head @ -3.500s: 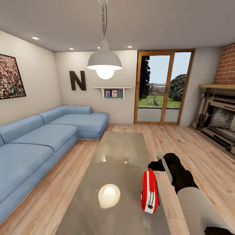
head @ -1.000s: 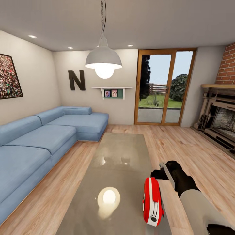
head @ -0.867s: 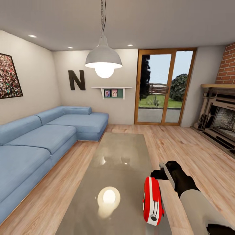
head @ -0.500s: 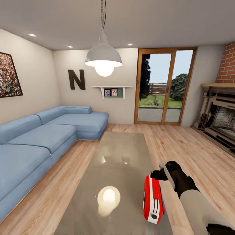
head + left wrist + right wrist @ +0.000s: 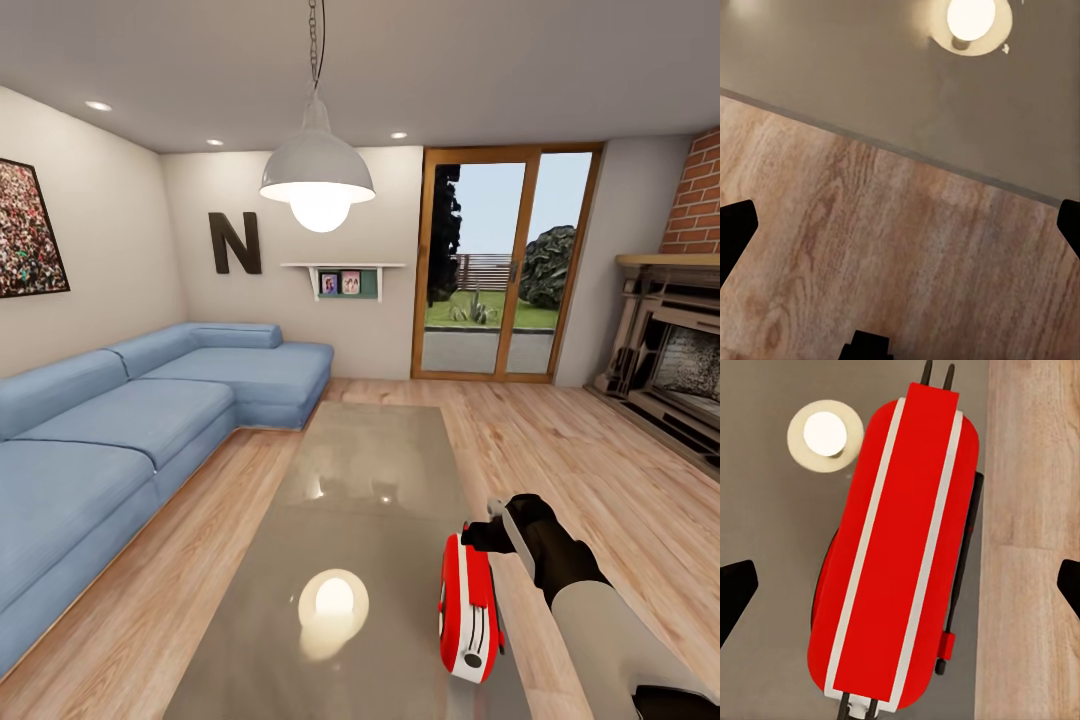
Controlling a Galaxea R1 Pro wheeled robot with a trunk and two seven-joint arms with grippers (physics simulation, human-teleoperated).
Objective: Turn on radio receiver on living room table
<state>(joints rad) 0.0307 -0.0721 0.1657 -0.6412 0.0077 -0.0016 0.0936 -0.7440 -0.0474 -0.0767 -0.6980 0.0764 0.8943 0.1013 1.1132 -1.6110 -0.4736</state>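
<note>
The red radio receiver (image 5: 468, 606) with white trim stands on its edge near the right front of the glossy grey table (image 5: 365, 470). In the right wrist view the radio receiver (image 5: 900, 562) is seen from straight above, lying lengthwise between the two black fingertips (image 5: 735, 589). My right gripper (image 5: 482, 533) hovers at the radio's far upper end and is open wide, its fingers apart from the casing. My left gripper (image 5: 900, 229) is open over the wood floor (image 5: 870, 262) beside the table's edge (image 5: 907, 154), holding nothing.
A blue L-shaped sofa (image 5: 120, 420) runs along the table's left. A pendant lamp (image 5: 317, 180) hangs over the table, and its reflection (image 5: 333, 603) lies beside the radio. Glass doors (image 5: 495, 275) are at the back and a brick fireplace (image 5: 675, 360) is at the right.
The head view has shifted slightly. The right gripper and the radio keep the same places relative to each other.
</note>
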